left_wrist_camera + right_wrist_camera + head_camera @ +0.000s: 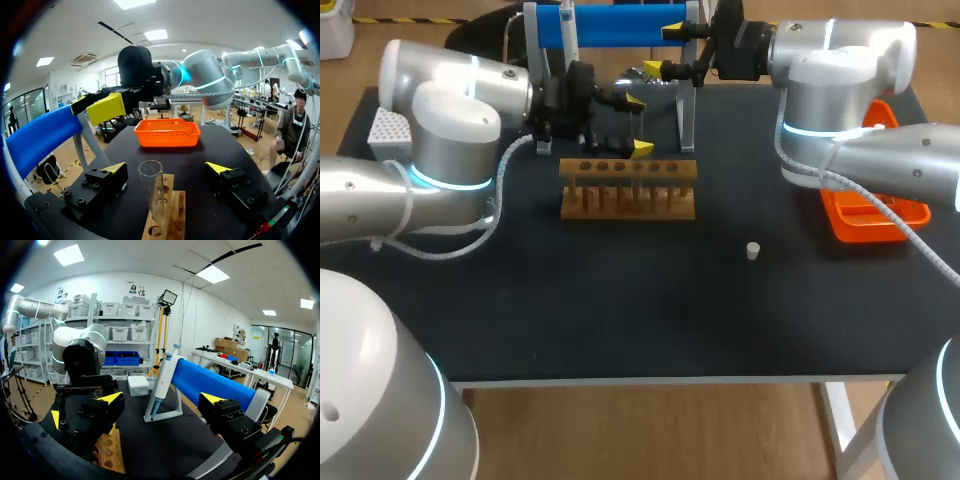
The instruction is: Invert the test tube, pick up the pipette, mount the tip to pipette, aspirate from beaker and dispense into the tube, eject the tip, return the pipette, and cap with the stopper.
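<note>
The white tip box (385, 128) sits at the table's far left corner, well apart from everything in play. The left gripper (638, 125) hangs over the wooden rack (628, 190) with its 2 fingers spread. The glass test tube (151, 192) stands upright between them, mouth up, seated in a rack hole. Neither finger touches it, so this claw holds nothing.

That leaves the pipette (161, 382) as the likely next target. It rests on its stand at the back of the table, just beside the blue padded bar (620, 25). Its long axis is steep, leaning a little, with the head up and the nozzle down on the stand's foot.

The right gripper (669, 51) is up at the back too, fingers wide apart and empty. In the right wrist view the pipette lies straight ahead of this claw, in line with the gap between its fingers but not yet inside it.

By my judgement this is the arm for the job. It faces the pipette, while the left claw looks the other way, toward the orange basket (875, 215). A straight advance along the fingers should put 1 finger on each side of the body.

The small white stopper (752, 250) lies alone on the mat in front of the rack, towards the right arm's side.
</note>
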You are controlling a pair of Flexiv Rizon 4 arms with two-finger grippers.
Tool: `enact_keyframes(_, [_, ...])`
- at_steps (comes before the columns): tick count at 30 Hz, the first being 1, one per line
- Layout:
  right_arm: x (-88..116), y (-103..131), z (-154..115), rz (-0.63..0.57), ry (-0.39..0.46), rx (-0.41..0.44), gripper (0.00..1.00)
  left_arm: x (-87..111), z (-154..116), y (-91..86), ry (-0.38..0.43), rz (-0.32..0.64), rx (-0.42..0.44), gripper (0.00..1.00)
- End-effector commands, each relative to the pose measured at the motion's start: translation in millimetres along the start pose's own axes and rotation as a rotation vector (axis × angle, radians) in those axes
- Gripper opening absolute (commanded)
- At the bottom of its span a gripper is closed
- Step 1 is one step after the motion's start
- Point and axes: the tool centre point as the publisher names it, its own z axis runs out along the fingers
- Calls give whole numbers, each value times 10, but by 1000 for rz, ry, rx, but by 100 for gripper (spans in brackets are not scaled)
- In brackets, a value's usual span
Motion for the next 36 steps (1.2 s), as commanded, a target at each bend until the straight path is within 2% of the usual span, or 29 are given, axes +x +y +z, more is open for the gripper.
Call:
enact_keyframes(1, [-3, -2, 3, 0, 0, 0, 100, -82, 120, 18, 46, -2, -32, 100])
enact_keyframes(12, [-3, -2, 3, 0, 0, 0, 100, -137, 255, 155, 79, -9, -165, 100])
enact_keyframes(24, [-3, -2, 3, 0, 0, 0, 100, -125, 217, 309, 83, -42, -200, 100])
enact_keyframes(36, [-3, -2, 3, 0, 0, 0, 100, -135, 188, 353, 22, -60, -259, 100])
